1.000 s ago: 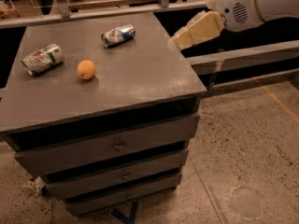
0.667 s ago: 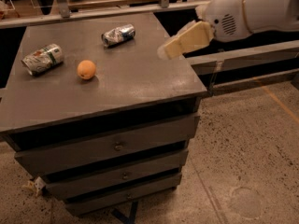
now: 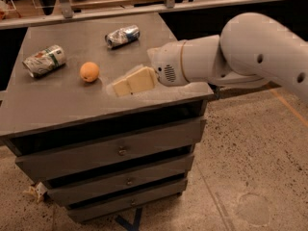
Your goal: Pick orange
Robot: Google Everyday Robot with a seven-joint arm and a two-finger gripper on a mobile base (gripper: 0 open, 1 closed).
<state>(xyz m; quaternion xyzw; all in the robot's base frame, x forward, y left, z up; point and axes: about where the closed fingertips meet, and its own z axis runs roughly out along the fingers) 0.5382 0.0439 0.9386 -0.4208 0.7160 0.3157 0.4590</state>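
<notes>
At the left of the frame, on the grey cabinet top [image 3: 57, 105], lies a crushed can [image 3: 44, 60] on its side. Just right of it, apart from it and in the upper left part of the frame, sits the orange [image 3: 89, 71], alone on bare surface and touching nothing.

The orange is probably light and firm, with a little give under the skin. Its matte, dimpled peel should offer fair grip, but being round it will likely roll away if nudged from one side. The best hold seems to be across its widest part, at mid-height, with even pressure from both sides. A hard squeeze would bruise it, not break it.

Further right and higher up, near the back edge, lies a second crushed can [image 3: 122, 35], well apart from the orange. Below it, near the centre of the frame, the tan gripper [image 3: 119, 86] hangs low over the cabinet top, pointing left, its tip near the orange but not touching it. It carries nothing, and from this angle I cannot tell whether it is spread or closed. The white arm [image 3: 240, 52] reaches in from the right.

Count: one orange, two cans, one gripper, three drawers [image 3: 120, 150] below.
</notes>
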